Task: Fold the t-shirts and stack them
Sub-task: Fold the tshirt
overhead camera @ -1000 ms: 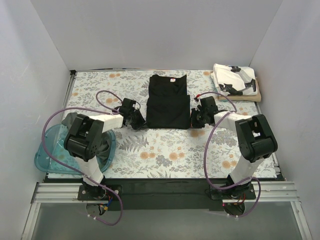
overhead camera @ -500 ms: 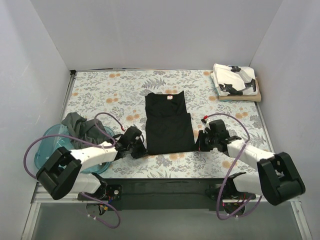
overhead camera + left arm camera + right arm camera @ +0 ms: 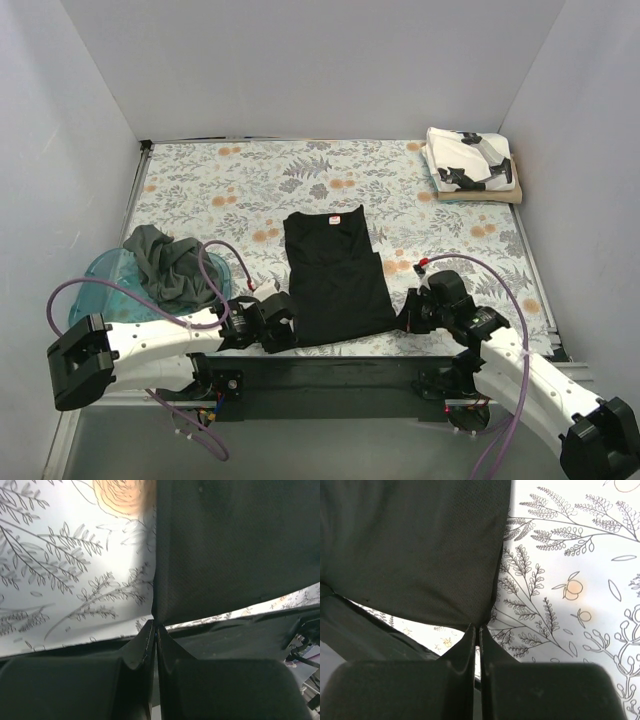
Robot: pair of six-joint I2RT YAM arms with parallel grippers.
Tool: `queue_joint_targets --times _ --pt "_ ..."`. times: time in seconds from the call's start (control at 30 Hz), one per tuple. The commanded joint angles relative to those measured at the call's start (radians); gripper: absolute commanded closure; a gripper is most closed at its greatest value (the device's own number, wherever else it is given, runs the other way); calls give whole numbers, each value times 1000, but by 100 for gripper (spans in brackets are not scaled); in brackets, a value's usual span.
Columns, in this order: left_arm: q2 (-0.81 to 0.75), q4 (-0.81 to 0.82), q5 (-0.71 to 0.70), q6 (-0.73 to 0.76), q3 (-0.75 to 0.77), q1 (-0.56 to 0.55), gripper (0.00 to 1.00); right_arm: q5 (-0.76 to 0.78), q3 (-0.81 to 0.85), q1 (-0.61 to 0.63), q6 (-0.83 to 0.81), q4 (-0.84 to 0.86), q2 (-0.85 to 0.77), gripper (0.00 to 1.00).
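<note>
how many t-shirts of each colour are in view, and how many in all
black t-shirt: 1
grey-green t-shirt: 1
white printed t-shirt: 1
tan t-shirt: 1
total: 4

Table (image 3: 250, 190) has a floral cover, grey leaves and orange blossoms all over. The black t-shirt (image 3: 333, 275) lies on it folded narrow, collar toward the far wall, hem close to the near edge. Left of the shirt sits a translucent blue tub (image 3: 105, 272). Off to the shirt's far right, in the back corner, there's a folded tan t-shirt (image 3: 490, 197).
</note>
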Motion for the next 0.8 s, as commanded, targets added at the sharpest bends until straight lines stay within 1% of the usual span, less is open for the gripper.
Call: queue_joint_targets --times 0.0,0.13,0.17,0.23,0.3,0.37,0.4,0.47,0.5,0.53,0.63,0.67,0.77 --pt "-23 -109 -89 -123 75 -27 100 17 7 5 28 -77 -52 99" --pt "-48 -113 -128 -100 114 -29 100 34 53 3 6 -79 -33 99" --pt "-51 -116 -186 -94 143 -27 100 43 88 3 -7 -80 -15 99" --pt "-46 -139 -237 -77 171 -29 100 70 148 5 -29 -79 19 99" --pt "-28 -175 -337 -62 241 -27 100 99 238 5 -46 -76 72 99" --pt "-8 -170 -372 -25 285 -15 100 134 306 5 -69 -68 114 99" --pt "4 -167 -376 4 299 9 100 142 327 5 -81 -64 128 99" --pt "41 -162 -354 62 358 97 100 157 422 5 -106 -53 192 99" --pt "53 -141 -330 105 384 150 100 162 468 3 -112 -45 229 99" --pt "57 -123 -313 127 392 178 100 165 493 3 -127 -37 268 99" --pt "78 -19 -245 228 447 307 100 183 652 -3 -159 -28 383 99" --pt "87 -9 -235 247 467 326 100 185 653 -6 -164 -27 405 99" --pt "148 0 -228 305 548 387 100 177 749 -23 -189 -13 493 99"
